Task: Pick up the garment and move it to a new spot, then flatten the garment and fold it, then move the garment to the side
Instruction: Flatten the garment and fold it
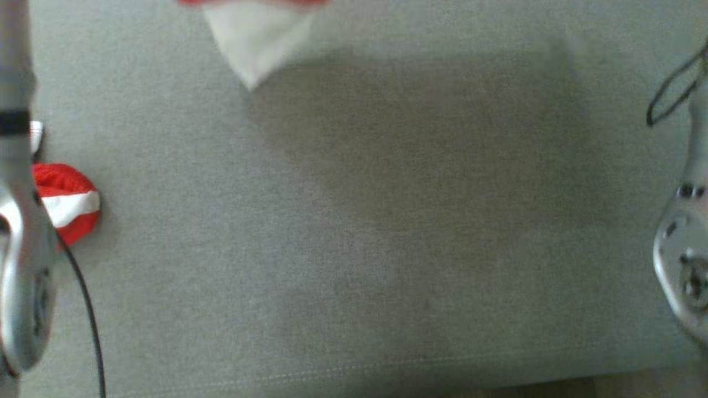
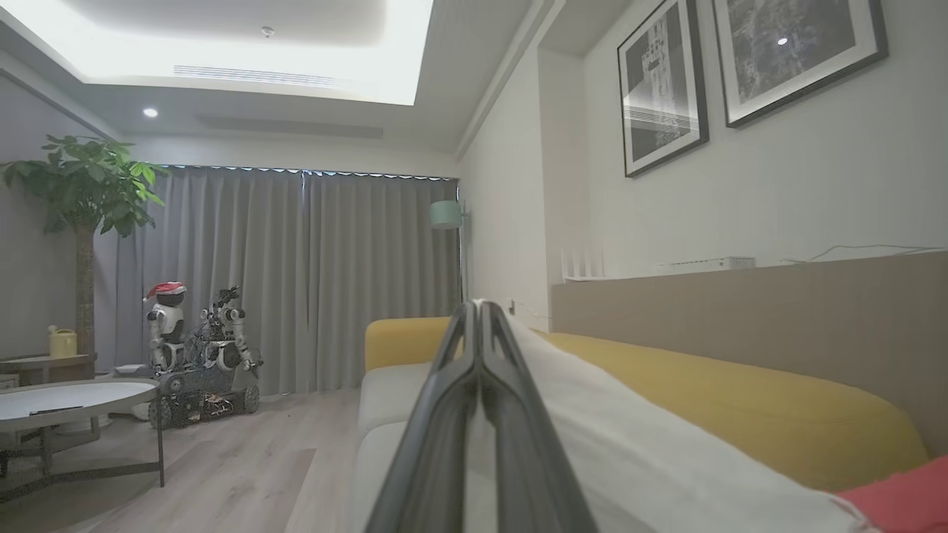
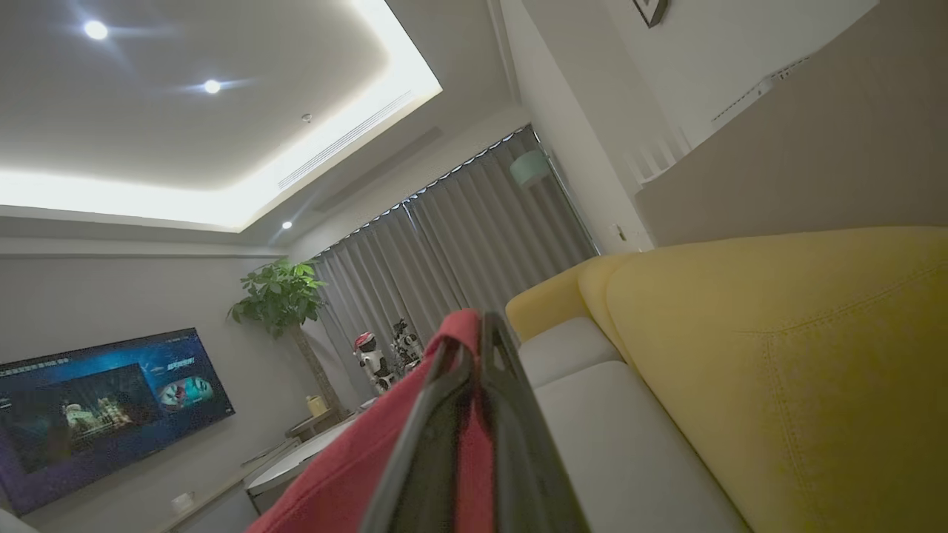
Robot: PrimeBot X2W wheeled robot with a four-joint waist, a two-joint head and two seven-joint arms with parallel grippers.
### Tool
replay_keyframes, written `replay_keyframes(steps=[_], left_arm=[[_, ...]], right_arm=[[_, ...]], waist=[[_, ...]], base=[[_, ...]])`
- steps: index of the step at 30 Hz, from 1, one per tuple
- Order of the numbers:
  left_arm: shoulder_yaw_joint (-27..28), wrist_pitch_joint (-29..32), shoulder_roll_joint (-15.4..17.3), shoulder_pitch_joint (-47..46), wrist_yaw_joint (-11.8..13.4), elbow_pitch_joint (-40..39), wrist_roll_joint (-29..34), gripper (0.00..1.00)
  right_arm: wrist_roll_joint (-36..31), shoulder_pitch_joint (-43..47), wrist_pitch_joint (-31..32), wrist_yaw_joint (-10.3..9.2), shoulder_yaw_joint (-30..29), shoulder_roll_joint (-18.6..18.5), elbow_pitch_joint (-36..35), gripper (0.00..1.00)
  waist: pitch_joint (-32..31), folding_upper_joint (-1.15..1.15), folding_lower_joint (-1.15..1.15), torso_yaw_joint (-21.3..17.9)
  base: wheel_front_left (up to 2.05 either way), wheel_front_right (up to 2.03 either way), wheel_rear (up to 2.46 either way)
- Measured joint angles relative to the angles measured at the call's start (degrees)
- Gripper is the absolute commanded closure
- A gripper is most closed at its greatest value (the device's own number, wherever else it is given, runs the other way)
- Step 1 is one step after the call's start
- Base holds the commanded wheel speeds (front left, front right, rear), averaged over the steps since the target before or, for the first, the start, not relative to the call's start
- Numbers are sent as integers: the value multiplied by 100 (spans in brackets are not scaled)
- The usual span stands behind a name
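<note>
**Both pincers clamp a red-and-white garment above a grey sofa seat**

In the head view, the pale, glossy left forearm [image 1: 22,249] runs down the left edge, with a thin black cable [image 1: 91,309] curving below it. Just beside it, a rounded red lump with a white band [image 1: 69,204] rests on the sofa seat [image 1: 354,221]. Whether this lump belongs to the same piece cannot be told. The seat is a flat, finely woven grey cloth with a stitched seam near its lower edge. At the top, left of centre, the garment [image 1: 254,38] hangs into view as a soft white triangle, point down, with a red strip along the frame's edge. It casts a broad shadow on the seat. The curved, shiny right forearm [image 1: 683,265] stands at the right edge.

In the left wrist view, the left pincer [image 2: 480,305] has its two long dark fingers pressed together on white cloth. The cloth stretches smooth and taut to the lower right, where it turns red. To the right of the cloth is the padded yellow backrest [image 2: 740,400], and a round pale coffee table [image 2: 67,403] stands on the wooden floor at far left.

In the right wrist view, the right pincer [image 3: 478,326] is closed on matte red cloth, which wraps over one finger and falls away to the lower left.
</note>
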Motion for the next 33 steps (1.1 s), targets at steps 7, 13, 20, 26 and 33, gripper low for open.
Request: replay_keyframes(steps=[7,13,20,26,33], left_arm=[[-10,-130,-237,-859,26,1218,149,100],[-41,-127,-660,-243,-8,2434,67,100],[-8,-126,-894,287,-110,3311,-282,100],[154,-126,-998,765,-152,3268,-493,100],[381,-125,-990,2455,-158,2165,-537,100]], right_arm=[[-347,-1060,-1126,0,934,0,1984,100],[-416,-906,-1293,0,1813,10,3474,100],[-20,-645,-1502,0,2529,10,4077,100],[332,55,-1870,0,2884,-8,3972,100],[1223,1835,-2078,0,3179,-158,3081,100]], waist=[[316,0,0,-11],[650,0,1,94],[966,0,2,215],[924,0,1,250],[460,0,0,253]], base=[[0,0,0],[0,0,0],[0,0,0],[0,0,0],[0,0,0]])
